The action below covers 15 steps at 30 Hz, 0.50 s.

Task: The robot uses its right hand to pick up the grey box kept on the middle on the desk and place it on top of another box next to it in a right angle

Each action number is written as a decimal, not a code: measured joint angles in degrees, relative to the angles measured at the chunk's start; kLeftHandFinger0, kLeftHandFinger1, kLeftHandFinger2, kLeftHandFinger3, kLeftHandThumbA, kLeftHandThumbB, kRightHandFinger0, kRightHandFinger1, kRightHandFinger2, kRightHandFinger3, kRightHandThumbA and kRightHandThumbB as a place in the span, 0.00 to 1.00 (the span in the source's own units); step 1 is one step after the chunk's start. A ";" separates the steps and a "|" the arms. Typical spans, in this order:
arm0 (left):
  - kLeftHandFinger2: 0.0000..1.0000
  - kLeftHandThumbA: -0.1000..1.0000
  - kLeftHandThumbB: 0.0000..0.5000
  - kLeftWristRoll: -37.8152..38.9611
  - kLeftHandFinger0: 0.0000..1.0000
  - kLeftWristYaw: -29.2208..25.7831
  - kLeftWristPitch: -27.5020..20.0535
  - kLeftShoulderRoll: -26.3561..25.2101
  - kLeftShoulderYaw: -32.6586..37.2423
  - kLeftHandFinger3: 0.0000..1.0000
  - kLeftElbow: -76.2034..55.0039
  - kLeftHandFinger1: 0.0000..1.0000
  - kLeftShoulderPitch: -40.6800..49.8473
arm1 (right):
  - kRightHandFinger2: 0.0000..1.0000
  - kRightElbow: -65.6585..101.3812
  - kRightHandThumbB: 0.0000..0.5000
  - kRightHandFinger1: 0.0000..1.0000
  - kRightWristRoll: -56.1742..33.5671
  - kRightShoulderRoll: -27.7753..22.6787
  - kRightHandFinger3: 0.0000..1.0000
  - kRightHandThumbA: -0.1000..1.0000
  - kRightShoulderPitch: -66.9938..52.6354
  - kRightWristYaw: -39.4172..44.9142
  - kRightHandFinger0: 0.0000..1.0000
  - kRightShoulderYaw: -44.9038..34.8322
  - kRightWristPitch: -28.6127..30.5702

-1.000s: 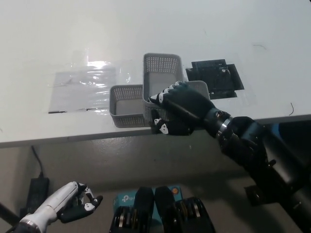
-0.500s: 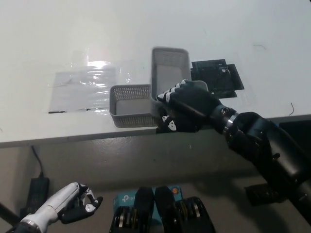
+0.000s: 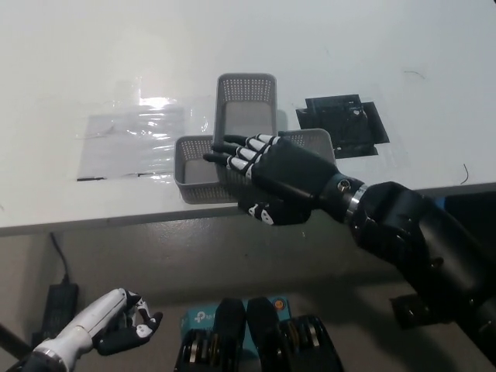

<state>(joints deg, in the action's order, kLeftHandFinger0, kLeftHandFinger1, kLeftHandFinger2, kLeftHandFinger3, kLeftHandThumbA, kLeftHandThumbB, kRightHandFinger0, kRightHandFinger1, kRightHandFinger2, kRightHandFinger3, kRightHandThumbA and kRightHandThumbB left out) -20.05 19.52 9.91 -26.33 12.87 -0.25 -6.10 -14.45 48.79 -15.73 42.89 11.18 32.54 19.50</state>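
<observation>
Nearest, the white left hand (image 3: pixel 116 325) rests low at the lower left below the desk edge, fingers loosely curled on nothing. Above it, the black right hand (image 3: pixel 267 177) lies with fingers spread flat over the near end of the grey perforated plastic box (image 3: pixel 246 116), not gripping it. That box sits crosswise on one of the two lower grey mesh boxes (image 3: pixel 194 167) on the white desk (image 3: pixel 77 62); all look empty. Beyond, a black flat square object (image 3: pixel 345 124) lies to the right.

grey boxes (image 3: pixel 246 101): 3 | black plate (image 3: pixel 343 124): 1 | clear plastic sheet (image 3: pixel 132 136): 1
</observation>
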 measured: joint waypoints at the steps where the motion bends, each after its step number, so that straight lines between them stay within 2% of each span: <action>1: 0.13 0.59 0.41 0.00 0.02 0.00 0.00 0.00 0.00 0.31 0.00 0.00 0.00 | 1.00 0.09 0.66 1.00 0.20 -0.02 1.00 0.62 -0.11 0.10 0.89 0.00 -0.07; 6: 0.14 0.58 0.41 0.21 0.04 -0.01 0.00 0.05 -0.20 0.31 0.00 0.02 0.11 | 1.00 1.17 0.68 1.00 1.25 -0.54 1.00 0.68 -0.18 0.41 0.90 -0.19 -0.24; 8: 0.15 0.59 0.41 0.28 0.05 -0.01 0.00 0.08 -0.22 0.33 0.00 0.02 0.27 | 1.00 2.52 0.72 1.00 1.43 -1.03 1.00 0.70 -0.18 0.76 0.86 -0.39 -0.30; 9: 0.17 0.58 0.39 0.30 0.05 -0.01 0.00 0.12 -0.22 0.32 0.00 0.03 0.37 | 1.00 3.60 0.76 1.00 1.47 -1.45 1.00 0.75 -0.24 1.05 0.89 -0.52 -0.30; 10: 0.16 0.59 0.41 0.33 0.04 -0.01 0.00 0.15 -0.22 0.31 0.00 0.02 0.53 | 1.00 5.05 0.78 1.00 1.46 -1.96 1.00 0.69 -0.32 1.43 0.88 -0.72 -0.31; 11: 0.15 0.61 0.46 0.36 0.04 -0.02 0.00 0.17 -0.22 0.30 0.02 0.02 0.63 | 1.00 6.35 0.78 1.00 1.43 -2.39 1.00 0.73 -0.42 1.71 0.89 -0.99 -0.32; 13: 0.15 0.61 0.46 0.40 0.04 -0.03 -0.01 0.30 -0.24 0.30 0.16 0.02 0.78 | 1.00 10.10 0.77 1.00 1.36 -3.36 1.00 0.79 -0.89 2.88 0.91 -1.96 -0.49; 15: 0.14 0.60 0.43 0.46 0.04 -0.03 -0.06 0.37 -0.29 0.28 0.30 0.02 0.88 | 1.00 14.11 0.80 1.00 1.24 -4.33 1.00 0.76 -1.21 4.36 0.90 -3.02 -0.91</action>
<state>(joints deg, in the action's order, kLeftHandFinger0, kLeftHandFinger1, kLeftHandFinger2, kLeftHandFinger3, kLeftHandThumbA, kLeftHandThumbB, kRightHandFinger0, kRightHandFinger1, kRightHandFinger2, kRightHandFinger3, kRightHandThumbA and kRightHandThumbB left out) -19.59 19.49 9.85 -25.96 12.58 0.06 -5.22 -0.34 50.03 -20.06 41.68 15.54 29.51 18.59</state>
